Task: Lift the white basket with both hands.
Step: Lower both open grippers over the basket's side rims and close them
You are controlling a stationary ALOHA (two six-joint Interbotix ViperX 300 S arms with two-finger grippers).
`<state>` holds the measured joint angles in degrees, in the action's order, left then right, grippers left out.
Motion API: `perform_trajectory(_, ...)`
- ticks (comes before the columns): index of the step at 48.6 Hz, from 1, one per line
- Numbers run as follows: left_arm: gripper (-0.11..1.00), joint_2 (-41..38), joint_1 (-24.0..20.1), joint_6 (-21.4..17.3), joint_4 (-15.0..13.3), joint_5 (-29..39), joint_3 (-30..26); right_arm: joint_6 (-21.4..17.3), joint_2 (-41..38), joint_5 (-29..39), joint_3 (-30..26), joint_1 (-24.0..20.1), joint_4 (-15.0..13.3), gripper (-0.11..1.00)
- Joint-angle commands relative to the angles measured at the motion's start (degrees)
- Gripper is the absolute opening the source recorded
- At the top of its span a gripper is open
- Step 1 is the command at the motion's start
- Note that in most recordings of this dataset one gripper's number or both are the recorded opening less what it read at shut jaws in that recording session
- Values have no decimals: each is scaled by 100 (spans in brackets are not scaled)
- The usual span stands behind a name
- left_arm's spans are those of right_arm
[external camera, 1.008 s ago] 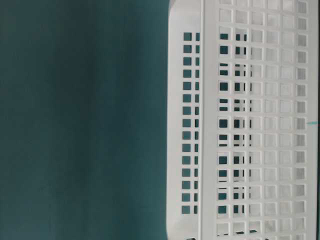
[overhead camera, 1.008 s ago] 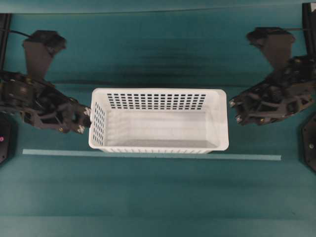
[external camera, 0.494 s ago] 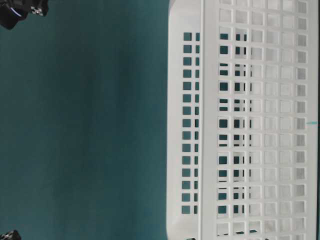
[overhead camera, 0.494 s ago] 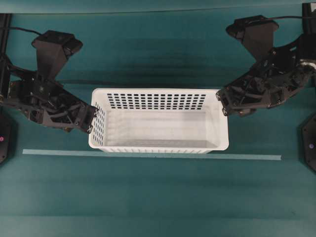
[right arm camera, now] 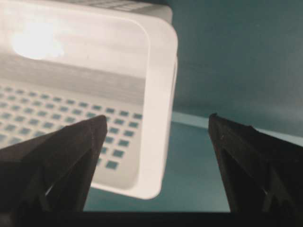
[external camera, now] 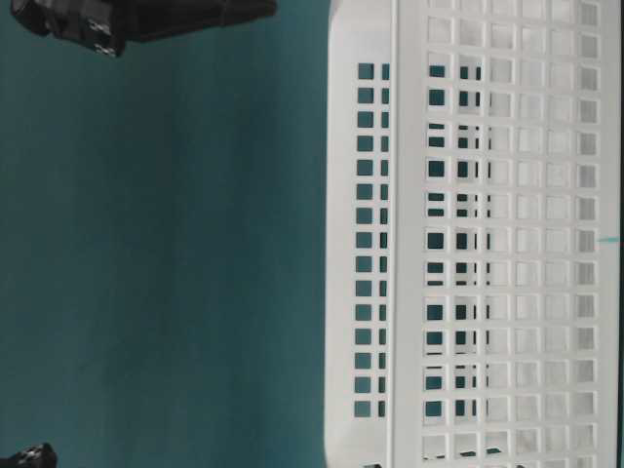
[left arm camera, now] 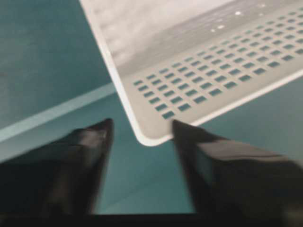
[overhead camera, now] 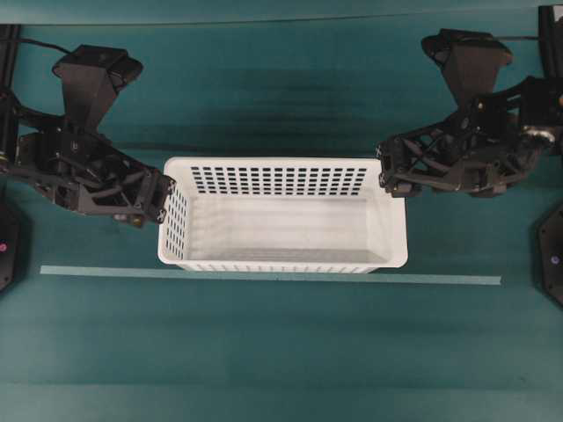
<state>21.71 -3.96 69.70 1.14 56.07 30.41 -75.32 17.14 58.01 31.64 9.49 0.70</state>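
Note:
The white basket [overhead camera: 281, 215] rests on the teal table, long side facing the front, nothing inside. My left gripper [overhead camera: 164, 200] is at its left end wall, open; in the left wrist view the basket [left arm camera: 189, 61] shows one rounded corner just ahead of the spread fingers of the left gripper [left arm camera: 140, 124]. My right gripper [overhead camera: 384, 174] is at the back right corner, open. In the right wrist view the right gripper [right arm camera: 157, 118] straddles the rim of the basket [right arm camera: 161, 94], one finger inside and one outside. The table-level view shows the holed wall of the basket [external camera: 487, 244].
A pale tape strip [overhead camera: 264, 275] runs along the table just in front of the basket. Black fixtures sit at the left edge [overhead camera: 7, 246] and the right edge [overhead camera: 550, 255]. Black gripper parts [external camera: 107, 24] show in the table-level view's left corners.
Both grippers have gone from shut to open. The right one has moved left onto the basket's back right corner, and the left one has come down slightly against the left wall.

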Motion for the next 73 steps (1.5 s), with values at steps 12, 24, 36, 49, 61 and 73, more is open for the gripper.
perform_trajectory(12,92,-545,-105,281,35,-308,-26,-457,-149,-264,255,-167,-176,88)
perform_trajectory(24,93,-967,-176,308,35,-316,26,-519,-580,-659,193,-185,-185,88)
perform_trajectory(36,93,-1292,-308,299,35,-527,123,-527,-1072,-686,176,-343,-185,88)
perform_trajectory(49,93,-1477,-308,308,35,-747,316,-923,-1143,-677,396,-396,-316,88)
perform_trajectory(61,93,-1521,-308,457,18,-1055,545,-1222,-1151,-888,554,-492,-352,87)
perform_trajectory(73,91,-1494,-308,650,18,-1521,756,-1301,-1239,-1011,589,-598,-352,82)
